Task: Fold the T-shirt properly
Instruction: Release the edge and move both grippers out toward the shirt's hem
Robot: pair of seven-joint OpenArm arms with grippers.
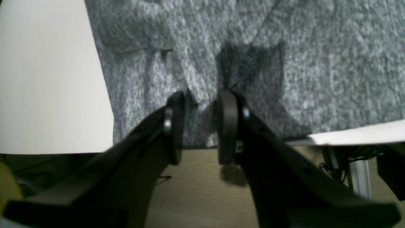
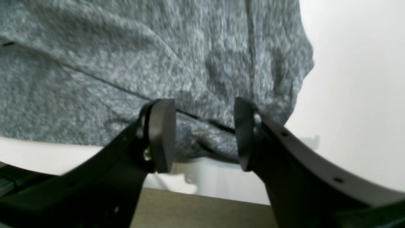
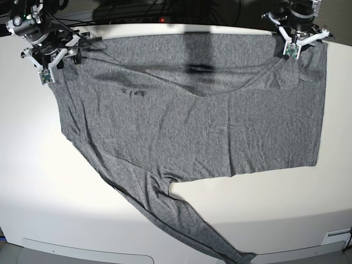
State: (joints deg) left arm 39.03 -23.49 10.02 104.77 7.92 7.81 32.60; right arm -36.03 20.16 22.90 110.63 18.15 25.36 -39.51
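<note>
The heather-grey T-shirt lies spread flat on the white table, with one long sleeve trailing to the near edge. My left gripper sits at the shirt's far right corner. In the left wrist view it stands open a little, and the shirt's hem lies between the pads at the table edge. My right gripper is at the far left corner. It is open wider and straddles the shirt's folded edge.
Dark cables and equipment run behind the table's far edge. Bare white table flanks the shirt on both sides. Tan floor and a metal frame show below the edge.
</note>
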